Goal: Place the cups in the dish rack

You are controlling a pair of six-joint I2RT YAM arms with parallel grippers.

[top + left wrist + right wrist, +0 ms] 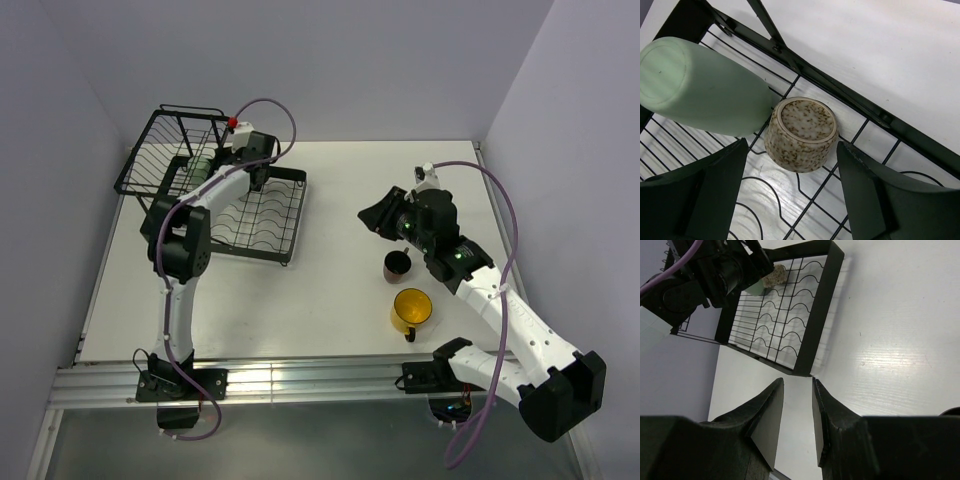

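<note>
The black wire dish rack (297, 215) stands at the table's back left. Inside it, a pale green tumbler (700, 87) lies on its side with a beige speckled cup (802, 132) upside down against it. My left gripper (791, 150) hovers open just over the beige cup, a finger on either side, not touching it. The dark brown mug (398, 265) and the yellow mug (411, 310) stand on the table at the right. Raised above the table left of the brown mug, my right gripper (797, 381) is open by a narrow gap and holds nothing.
The rack's taller basket section (165, 150) rises at the back left, beside the left wall. My left arm (185, 235) stretches over the rack's curved plate slots (785, 315). The back wall and right wall close in the table.
</note>
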